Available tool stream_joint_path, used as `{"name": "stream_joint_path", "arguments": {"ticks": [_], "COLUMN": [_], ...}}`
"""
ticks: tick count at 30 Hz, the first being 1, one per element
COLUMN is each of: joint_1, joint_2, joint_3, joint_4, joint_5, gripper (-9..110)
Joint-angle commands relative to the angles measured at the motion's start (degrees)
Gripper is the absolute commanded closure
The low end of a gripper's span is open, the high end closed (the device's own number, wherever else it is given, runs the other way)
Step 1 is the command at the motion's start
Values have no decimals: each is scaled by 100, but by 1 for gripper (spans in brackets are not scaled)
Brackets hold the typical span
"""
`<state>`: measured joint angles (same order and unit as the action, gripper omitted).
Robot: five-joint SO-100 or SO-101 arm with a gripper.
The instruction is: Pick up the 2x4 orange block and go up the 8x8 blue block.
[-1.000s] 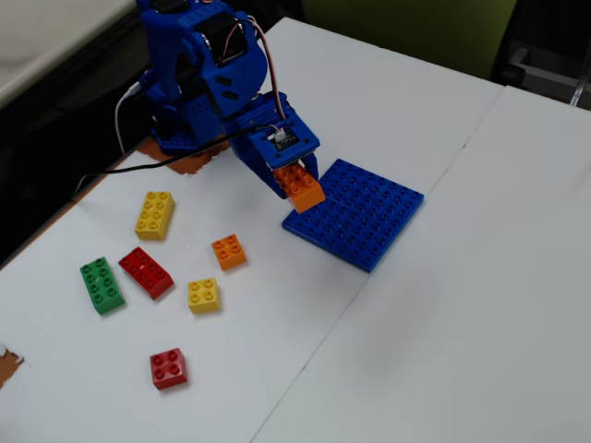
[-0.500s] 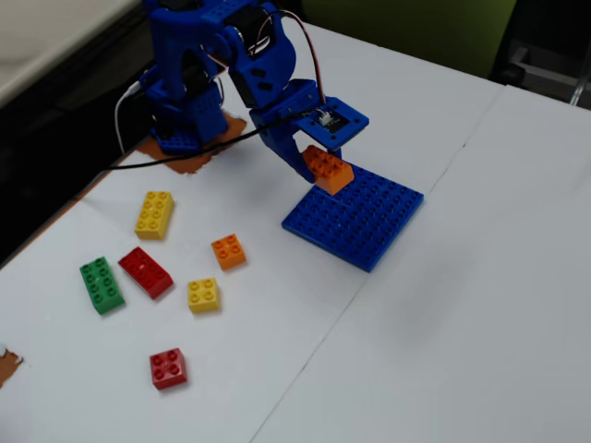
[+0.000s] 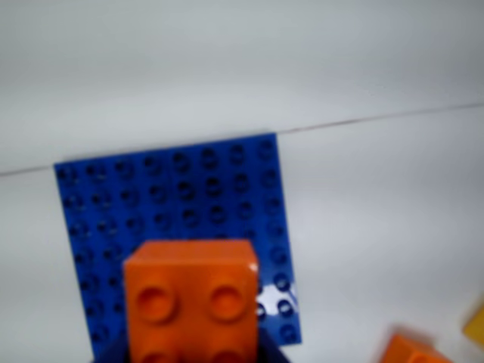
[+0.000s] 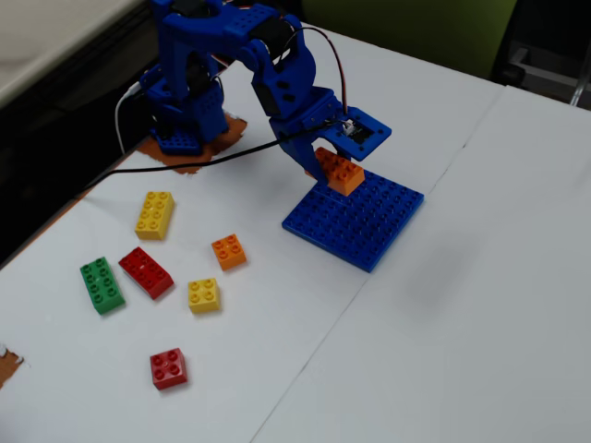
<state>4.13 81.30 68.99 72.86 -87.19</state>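
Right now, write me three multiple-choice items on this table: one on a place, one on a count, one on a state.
1. In the fixed view, where is the orange block?
A. Lying on the white table beside the yellow bricks
B. Held above the blue baseplate near its far edge
C. Pressed onto the baseplate's near corner

2. How many loose bricks lie on the table left of the baseplate in the fixed view?
A. Four
B. Six
C. Nine

3. What state is the gripper in?
A. Open and empty
B. Shut on the orange block
C. Out of view

Answers: 1 B, the block hangs in the fingers over the plate's far edge. 2 B, two yellow, two red, one green and one small orange. 3 B, the block sits clamped off the surface in both views.
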Motion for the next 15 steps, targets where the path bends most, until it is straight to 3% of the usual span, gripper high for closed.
{"name": "stream_joint_path", "arguments": {"ticks": [1,15], "joint_1": [-123,-255], "joint_2": [35,-70], "joint_3": [-176,-176], "joint_4": [35,0], "joint_5": [26,-18], "gripper": [101,101]}}
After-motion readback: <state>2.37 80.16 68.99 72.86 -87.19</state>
